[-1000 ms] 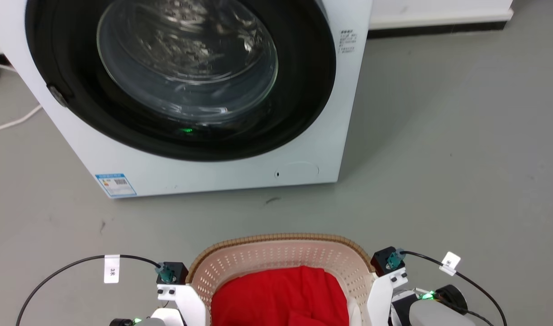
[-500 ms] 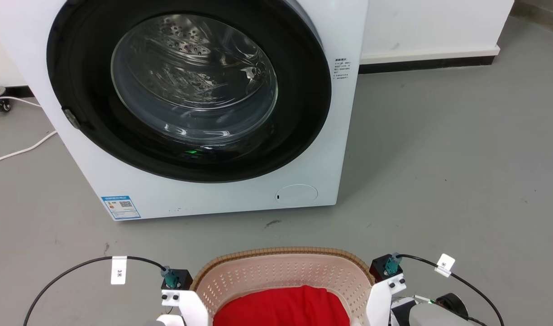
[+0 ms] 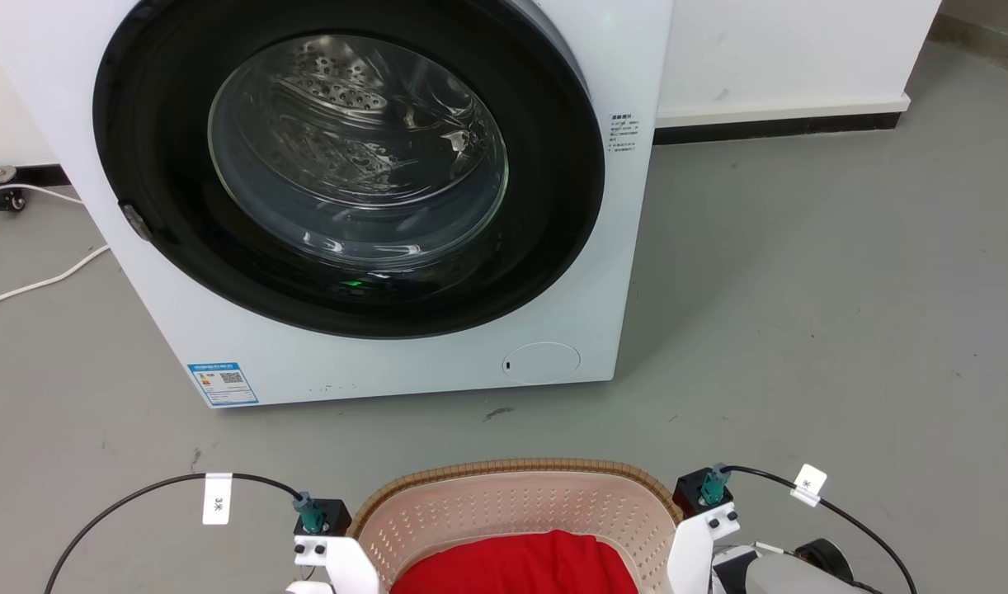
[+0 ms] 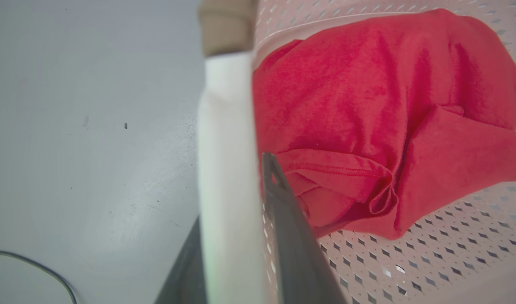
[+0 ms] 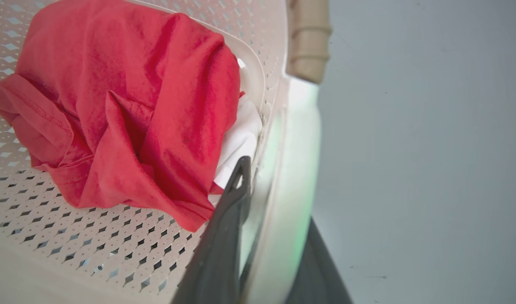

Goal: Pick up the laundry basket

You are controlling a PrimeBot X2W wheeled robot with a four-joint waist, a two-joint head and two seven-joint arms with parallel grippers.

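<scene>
White handles (image 4: 226, 147) of the laundry basket (image 3: 512, 503) tight between left fingers (image 4: 291, 236) and right fingers (image 5: 224, 236); cable tag (image 3: 217, 499) "3米".

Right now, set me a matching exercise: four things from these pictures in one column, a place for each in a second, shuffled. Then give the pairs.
Things
1. laundry basket
2. red cloth
3. washing machine
4. white cable

Places
A. lying on the floor at the far left
B. inside the basket
C. bottom middle of the head view
D. standing beyond the basket

Pairs: 1-C, 2-B, 3-D, 4-A
</scene>
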